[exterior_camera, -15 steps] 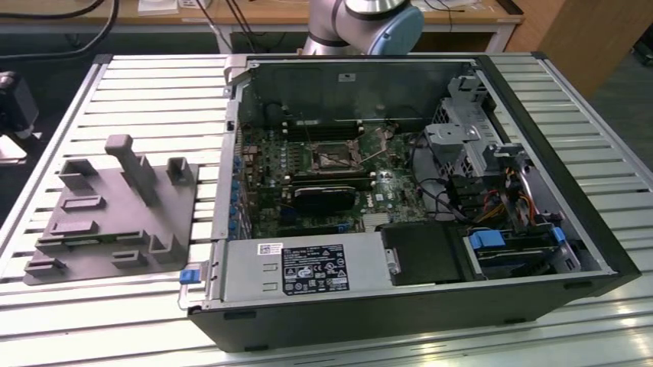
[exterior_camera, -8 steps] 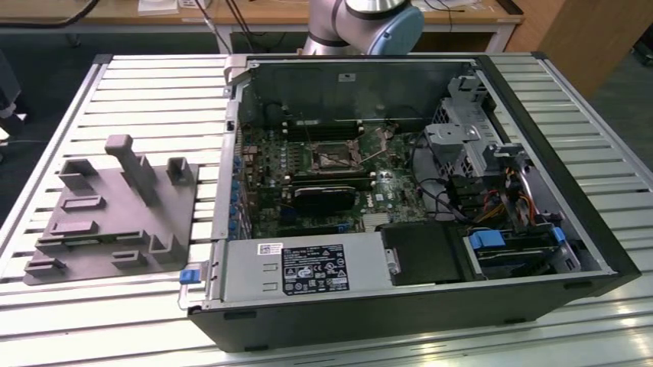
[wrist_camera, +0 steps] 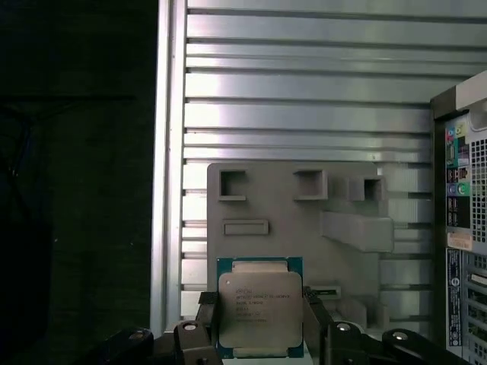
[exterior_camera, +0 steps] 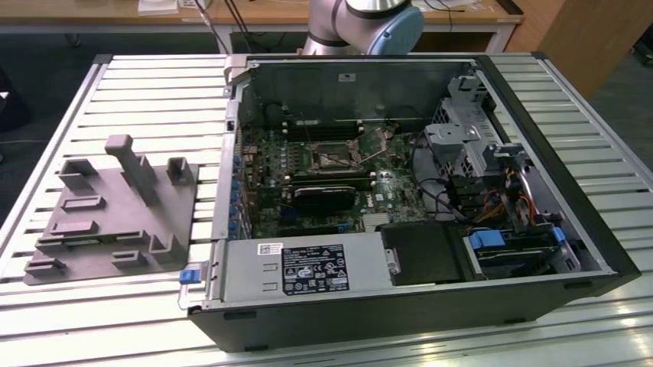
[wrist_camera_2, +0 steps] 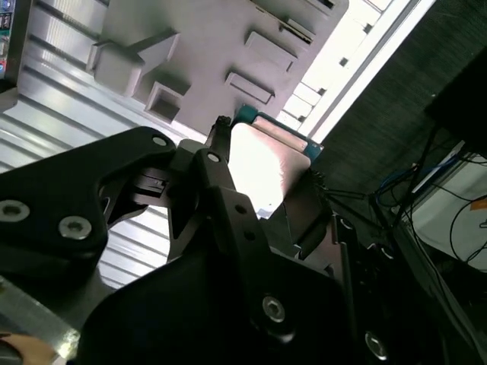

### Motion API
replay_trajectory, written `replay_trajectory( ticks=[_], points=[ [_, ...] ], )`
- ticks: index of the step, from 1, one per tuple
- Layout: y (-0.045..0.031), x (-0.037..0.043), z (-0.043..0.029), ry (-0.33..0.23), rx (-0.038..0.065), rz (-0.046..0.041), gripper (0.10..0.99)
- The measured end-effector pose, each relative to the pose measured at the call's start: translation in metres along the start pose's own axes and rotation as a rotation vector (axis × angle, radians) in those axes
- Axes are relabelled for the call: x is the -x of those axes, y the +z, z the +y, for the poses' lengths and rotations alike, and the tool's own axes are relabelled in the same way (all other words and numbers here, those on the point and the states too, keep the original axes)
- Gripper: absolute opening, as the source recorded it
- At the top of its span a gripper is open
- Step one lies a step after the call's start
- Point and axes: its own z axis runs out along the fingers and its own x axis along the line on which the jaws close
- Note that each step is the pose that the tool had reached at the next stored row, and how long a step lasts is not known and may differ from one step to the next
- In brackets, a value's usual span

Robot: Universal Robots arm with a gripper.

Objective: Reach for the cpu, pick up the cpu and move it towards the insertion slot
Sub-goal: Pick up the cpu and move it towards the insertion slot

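The slatted table (exterior_camera: 153, 84) is carrying the open case (exterior_camera: 408, 306), which is lying on its side, with the arm (exterior_camera: 362, 23) rising behind it. In the exterior view the grey fixture (exterior_camera: 112, 206) is sitting on the table to the left of the case. In the first wrist view the gripper (wrist_camera: 259, 319) is hanging above the fixture, its dark fingers (wrist_camera: 314, 315) clamping the cpu (wrist_camera: 257, 308) by two opposite edges, metal top facing the camera. The slot (exterior_camera: 335, 159) is waiting on the board inside the case, well apart from the fixture and ringed by cables, brackets and cards. The hold is looking narrow, since only thin rims are taking the pressure. A jolt or a brush against the case wall could be tilting the chip between the pads or letting it slide out. Any twist in the grasp could be bringing it to the slot skewed.
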Motion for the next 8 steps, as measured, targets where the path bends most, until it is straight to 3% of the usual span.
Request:
replay_trajectory(
  ticks=[4, 8],
  points=[
    [-0.0105, 0.0003, 0.0012, 0.000, 0.000, -0.0001, 0.533],
    [-0.0152, 0.0004, 0.0020, 0.000, 0.000, -0.0002, 0.533]
  ],
)
